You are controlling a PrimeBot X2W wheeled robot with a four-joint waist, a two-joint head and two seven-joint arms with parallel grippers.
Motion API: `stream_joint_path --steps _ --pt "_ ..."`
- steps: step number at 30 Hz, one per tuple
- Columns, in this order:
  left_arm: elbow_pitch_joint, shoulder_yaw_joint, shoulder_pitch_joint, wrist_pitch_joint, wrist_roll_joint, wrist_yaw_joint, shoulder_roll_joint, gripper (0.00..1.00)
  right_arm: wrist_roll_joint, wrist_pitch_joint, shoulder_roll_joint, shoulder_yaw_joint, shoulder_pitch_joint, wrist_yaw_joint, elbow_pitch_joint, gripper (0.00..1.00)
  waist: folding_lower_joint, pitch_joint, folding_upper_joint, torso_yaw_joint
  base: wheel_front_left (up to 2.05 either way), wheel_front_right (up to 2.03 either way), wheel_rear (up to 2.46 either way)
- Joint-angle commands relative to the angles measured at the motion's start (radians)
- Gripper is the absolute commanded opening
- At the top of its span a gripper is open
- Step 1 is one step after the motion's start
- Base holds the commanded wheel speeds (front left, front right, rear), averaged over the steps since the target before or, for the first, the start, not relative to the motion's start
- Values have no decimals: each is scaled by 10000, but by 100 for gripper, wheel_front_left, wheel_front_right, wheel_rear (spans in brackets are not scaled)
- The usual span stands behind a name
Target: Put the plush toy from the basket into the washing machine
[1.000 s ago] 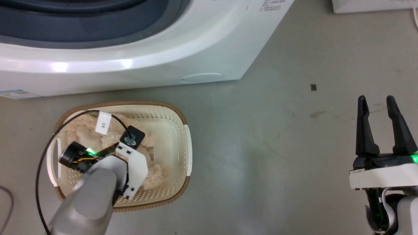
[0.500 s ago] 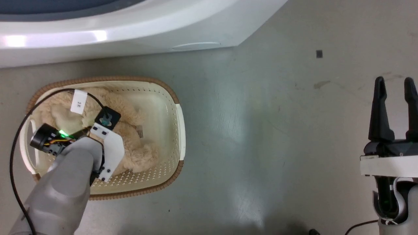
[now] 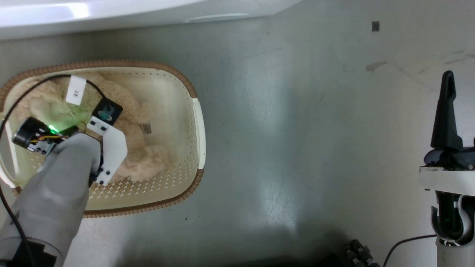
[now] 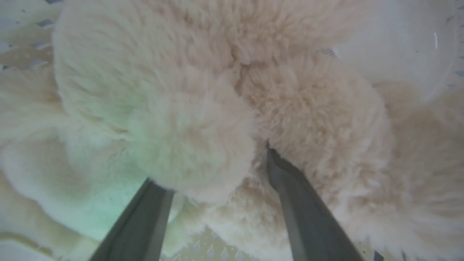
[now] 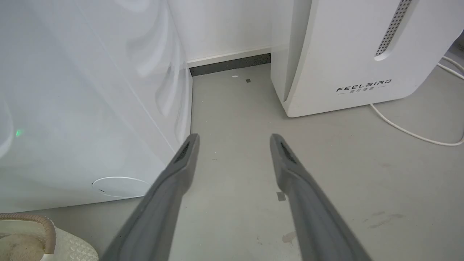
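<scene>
At the left of the head view the plush toy (image 3: pixel 148 163) lies in the basket (image 3: pixel 197 126). The left gripper (image 4: pixel 210 165) straddles a fluffy lobe, fingers spread. The right gripper (image 5: pixel 232 137) hangs parted over the floor (image 5: pixel 235 105) beside the washing machine (image 5: pixel 90 108); the white appliance (image 5: pixel 344 47) at upper right reads "FEELBIRD"

The plush toy (image 3: pixel 148 165) is beige-tan, the perforated basket (image 3: pixel 174 105) cream, brown-rimmed.

Grey floor (image 3: pixel 297 129) carries the basket (image 3: pixel 111 63) at left, washing machine (image 3: pixel 148 9) just beyond it, white appliance (image 5: pixel 344 47) (w/ cable (image 5: pixel 413 135) beside) to the machine's right.
</scene>
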Motion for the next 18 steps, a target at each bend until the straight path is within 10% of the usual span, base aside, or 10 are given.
stream_joint_path --steps 1,3,4,5,6,18 --pt "272 -123 -210 27 -47 50 83 100 153 -93 -6 -60 -250 -8 -71 100 -1 154 0 -8 0 0 0" --pt "482 -241 -362 24 -95 46 87 100 193 -134 -6 -95 -323 -9 -85 100 -1 311 0 -11 0 0 0" --pt "590 -276 -437 17 -150 27 93 74 212 -156 -6 -111 -359 -9 -89 100 -1 386 0 -11 0 0 0" --pt "696 -335 -517 42 -176 17 96 11 229 -177 -6 -129 -392 -9 -90 100 -1 450 0 -10 0 0 0" --pt "802 -417 -599 83 -181 -6 106 0 245 -197 -6 -143 -424 -9 -93 100 -1 507 0 -13 0 0 0" --pt "1578 -886 -1118 61 -497 -158 124 0 315 -350 -6 -263 -612 -9 -50 100 -1 676 0 -36 0 0 0"
